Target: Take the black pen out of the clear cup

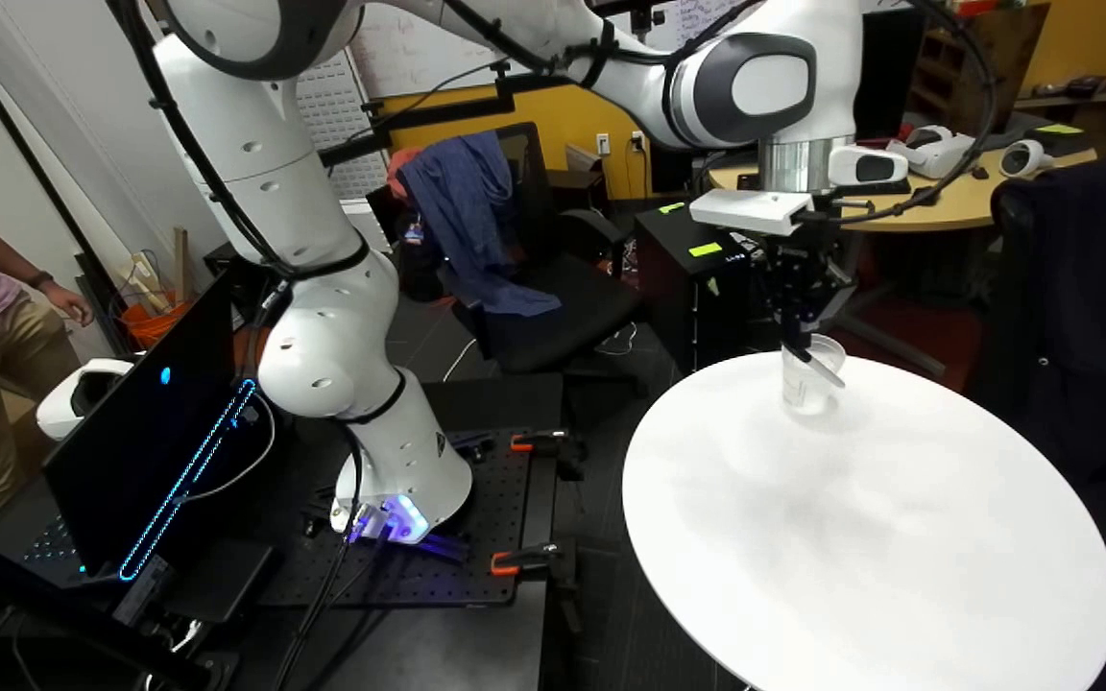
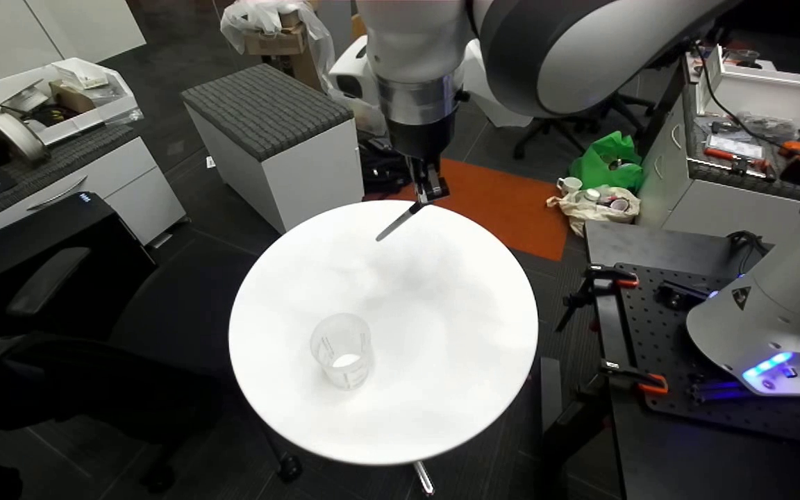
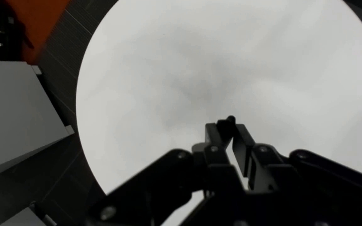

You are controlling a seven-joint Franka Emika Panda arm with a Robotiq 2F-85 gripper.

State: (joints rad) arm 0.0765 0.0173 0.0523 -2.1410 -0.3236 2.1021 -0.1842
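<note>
While the gripper [image 3: 227, 130] pinches the black pen [image 2: 397, 223] above the counter [image 2: 442, 389], pen's long axis slanting down from the grip, the clear cup [image 2: 342, 351] stands upright, well apart, so probably only setting down is left.

White arm [image 1: 323, 336], black cable [image 1: 162, 101], screw-studded black gripper [image 3: 227, 128].

Worktop [image 2: 435, 326]: bare stretch between gripper [image 3: 226, 127] and clear cup [image 2: 342, 353]; room to pass.
Clear cup: stands upright, well apart from gripper; blocks its own spot.
Black pen [image 2: 393, 226]: juts aslant below gripper, taking room there.
Cabinet [image 2: 268, 118]: near worktop edge, strip of floor [image 3: 64, 88] between.
Bench [image 2: 678, 455]: floor gap towards worktop; clamps [image 2: 608, 273] jut in.
</note>
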